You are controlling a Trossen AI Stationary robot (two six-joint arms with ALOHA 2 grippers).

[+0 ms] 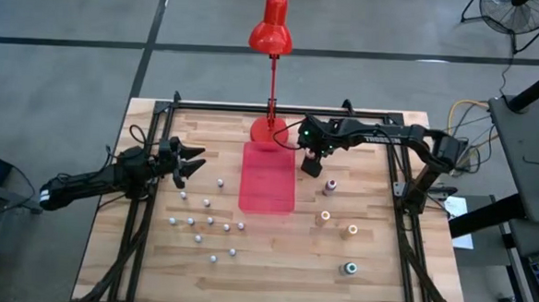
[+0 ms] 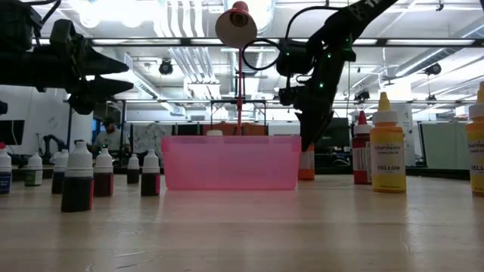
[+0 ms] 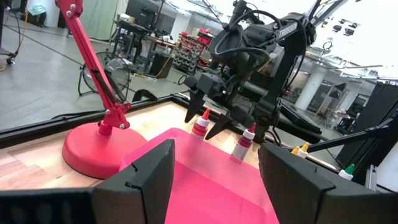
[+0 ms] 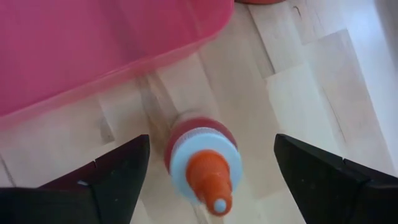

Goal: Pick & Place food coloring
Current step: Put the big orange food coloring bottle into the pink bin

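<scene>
- High view: the right gripper point(image 1: 312, 164) hangs at the upper middle of the frame, just right of the red tray point(image 1: 268, 177), its fingers spread wide and holding nothing.
- Right wrist view shows why: an orange-capped bottle point(image 4: 202, 158) stands upright on the wood between the two dark fingers, just beside the tray's wall, untouched. The jaws look lined up to close on it, though no contact is made yet.
- Left gripper point(image 1: 188, 161) waits at middle left of the high view, fingers also parted and empty, aimed toward the tray.
- Food coloring is split into two groups: the small whitish-capped bottles point(image 1: 208, 222) scatter at lower left of the tray, near the left arm, and the bigger bottles point(image 1: 336, 225) stand at lower right, near the right arm. That likely gives each arm its own share.
- The tray looks empty, so the placing seems barely begun.
- A red desk lamp point(image 1: 273, 31) stands above the tray's top edge, clear of both arms.
</scene>
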